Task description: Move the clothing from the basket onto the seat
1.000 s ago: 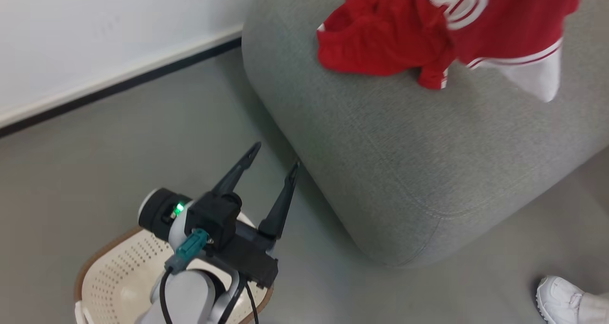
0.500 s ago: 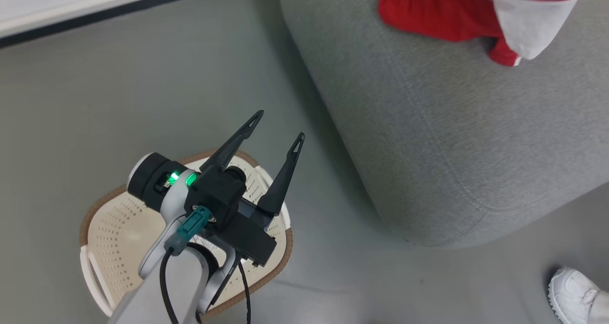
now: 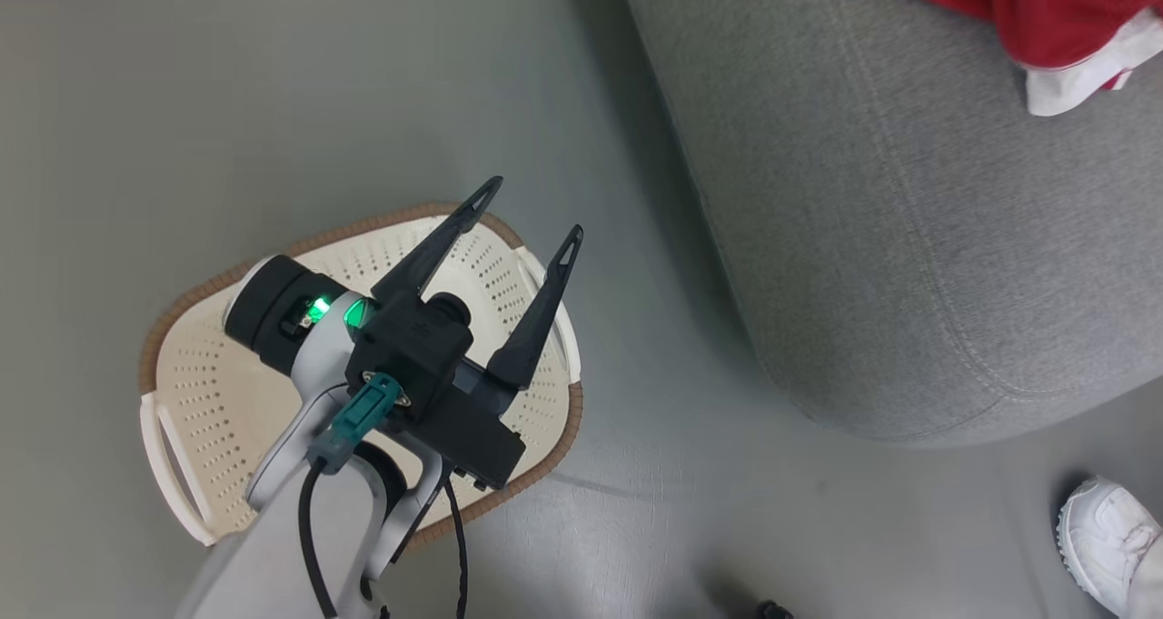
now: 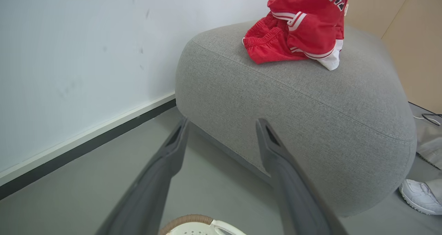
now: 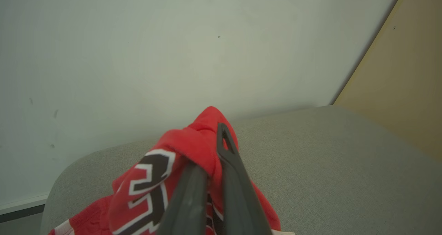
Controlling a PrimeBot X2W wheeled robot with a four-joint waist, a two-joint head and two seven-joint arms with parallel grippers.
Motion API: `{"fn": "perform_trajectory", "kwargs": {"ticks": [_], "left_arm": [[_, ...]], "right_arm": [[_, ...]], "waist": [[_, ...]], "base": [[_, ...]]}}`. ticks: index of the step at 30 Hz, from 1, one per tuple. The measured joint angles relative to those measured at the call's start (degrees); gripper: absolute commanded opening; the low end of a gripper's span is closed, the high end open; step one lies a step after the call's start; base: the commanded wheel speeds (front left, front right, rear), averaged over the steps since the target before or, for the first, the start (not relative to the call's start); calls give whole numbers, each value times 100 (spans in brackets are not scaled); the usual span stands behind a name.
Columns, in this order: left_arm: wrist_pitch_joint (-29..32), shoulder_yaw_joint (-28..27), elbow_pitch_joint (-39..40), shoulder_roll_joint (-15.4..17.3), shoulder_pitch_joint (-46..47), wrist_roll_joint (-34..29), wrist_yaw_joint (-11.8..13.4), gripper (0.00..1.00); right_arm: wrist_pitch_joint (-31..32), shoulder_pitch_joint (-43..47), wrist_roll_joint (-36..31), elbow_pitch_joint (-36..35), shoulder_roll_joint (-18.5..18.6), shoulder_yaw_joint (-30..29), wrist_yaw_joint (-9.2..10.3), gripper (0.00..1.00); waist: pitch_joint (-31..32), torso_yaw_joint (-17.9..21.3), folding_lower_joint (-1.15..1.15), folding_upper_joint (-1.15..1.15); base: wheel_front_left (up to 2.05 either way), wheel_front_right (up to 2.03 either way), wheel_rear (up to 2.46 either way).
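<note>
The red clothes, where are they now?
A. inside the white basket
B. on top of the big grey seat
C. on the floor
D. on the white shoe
B: the left wrist view shows the red clothes resting on top of the grey seat, apart from the basket down on the floor.

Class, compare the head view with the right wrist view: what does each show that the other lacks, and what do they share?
Head view: the cream basket on the floor, the open left hand above it, and a person's white shoe at lower right. Right wrist view: the right hand shut on the red jersey with navy-white lettering, the pale wall, and a tan panel. Shared: the grey seat with red clothing on it.
</note>
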State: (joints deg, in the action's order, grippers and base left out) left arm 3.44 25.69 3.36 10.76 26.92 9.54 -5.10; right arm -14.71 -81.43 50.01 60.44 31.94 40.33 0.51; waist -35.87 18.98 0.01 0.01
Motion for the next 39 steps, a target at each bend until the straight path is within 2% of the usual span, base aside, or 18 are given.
{"fn": "perform_trajectory", "kwargs": {"ticks": [13,14,16,17,27,34,39], "left_arm": [[57,44,-78,40,110,-15,-4,100],[54,36,-93,51,109,-15,-4,100],[46,19,-105,59,109,-14,-3,100],[38,13,-118,58,109,-12,-4,100],[-176,-90,-441,32,68,121,-2,100],[-433,-264,-716,-40,-80,312,10,100],[-657,-437,-889,-133,-205,483,110,100]], "right_arm": [[0,213,-3,538,-679,197,-53,0],[0,215,-10,575,-700,212,-54,27],[0,214,-20,636,-730,233,-100,60],[0,214,-22,662,-731,245,-123,100],[0,409,-183,725,-1034,446,-392,100],[0,597,-315,708,-1167,545,-513,100],[0,697,-388,680,-1198,634,-566,100]], "waist": [[-329,-54,0,-1],[-315,-44,0,-1],[-282,-12,-1,-1],[-264,6,-1,-1],[68,263,-1,-1],[480,418,-1,-1],[847,466,-2,-2]], "base": [[0,0,0],[0,0,0],[0,0,0],[0,0,0],[0,0,0],[0,0,0],[0,0,0]]}}
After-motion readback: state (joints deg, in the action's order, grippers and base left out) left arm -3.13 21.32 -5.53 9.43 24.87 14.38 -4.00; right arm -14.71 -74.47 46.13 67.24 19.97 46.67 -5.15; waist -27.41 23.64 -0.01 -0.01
